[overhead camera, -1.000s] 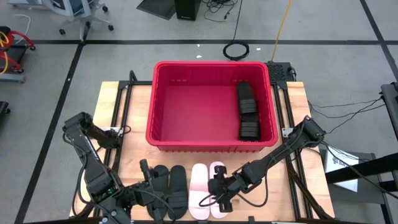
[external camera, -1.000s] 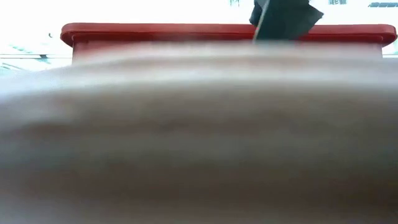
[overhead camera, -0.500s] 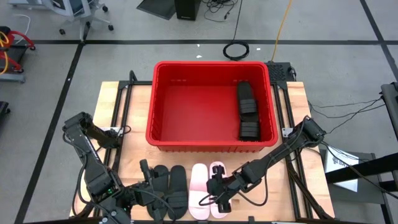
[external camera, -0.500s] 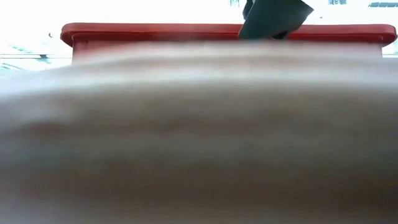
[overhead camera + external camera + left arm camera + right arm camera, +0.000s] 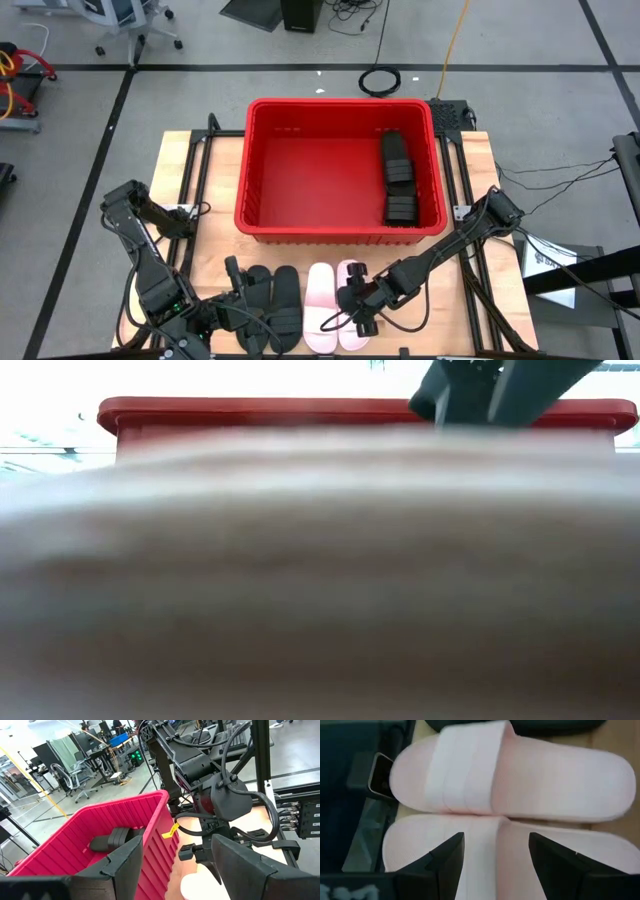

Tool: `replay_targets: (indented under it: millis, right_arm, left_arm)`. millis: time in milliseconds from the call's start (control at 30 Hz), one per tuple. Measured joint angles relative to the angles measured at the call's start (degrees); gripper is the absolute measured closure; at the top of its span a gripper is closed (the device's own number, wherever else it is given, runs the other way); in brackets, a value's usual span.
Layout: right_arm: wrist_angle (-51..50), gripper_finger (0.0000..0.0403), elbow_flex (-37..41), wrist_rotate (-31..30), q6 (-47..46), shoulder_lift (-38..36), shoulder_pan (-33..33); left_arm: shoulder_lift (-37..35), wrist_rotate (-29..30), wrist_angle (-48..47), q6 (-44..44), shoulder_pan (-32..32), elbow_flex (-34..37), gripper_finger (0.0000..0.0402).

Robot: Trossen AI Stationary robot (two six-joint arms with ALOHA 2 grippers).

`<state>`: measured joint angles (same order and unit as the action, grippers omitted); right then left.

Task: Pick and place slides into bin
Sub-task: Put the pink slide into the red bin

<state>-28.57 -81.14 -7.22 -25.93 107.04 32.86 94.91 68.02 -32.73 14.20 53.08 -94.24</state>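
Observation:
Two pale pink slides [image 5: 321, 298] lie side by side near the table's near edge, with two black slides [image 5: 284, 296] to their left. Two more black slides [image 5: 398, 180] lie inside the red bin [image 5: 340, 104], along its right wall. My right gripper [image 5: 358, 312] is open just above the right-hand pink slide [image 5: 485, 845], with one finger over the strap and the other over the bare footbed. My left gripper [image 5: 245, 298] is open and empty high above the table.
The bin fills the far middle of the wooden table [image 5: 200, 180]. In the low view a blurred pale shape [image 5: 320, 580] blocks nearly everything; the bin's rim [image 5: 250, 408] and a dark gripper part show above it. Cables and floor surround the table.
My right gripper has shifted a little over the pink slides, staying open. The slides and my left arm have kept still.

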Motion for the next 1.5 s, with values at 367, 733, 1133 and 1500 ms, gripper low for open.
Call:
replay_targets:
  millis: [367,733,1133,1500]
  right_arm:
    - [5.7,0.0190,5.7,10.6,-3.0,-0.1,-0.4]
    - [12.7,0.0196,10.1,16.6,-4.0,-0.1,-1.4]
    - [16.2,0.0377,13.6,19.1,-1.4,-0.1,-2.3]
    - [18.1,0.0397,13.7,19.8,1.6,-0.1,-2.6]
  left_arm:
    - [0.0,0.0,0.0,0.0,0.0,0.0,0.0160]
    - [0.0,0.0,0.0,0.1,0.0,0.0,0.0160]
    - [0.0,0.0,0.0,0.1,0.0,0.0,0.0160]
    - [0.0,0.0,0.0,0.1,0.0,0.0,0.0160]
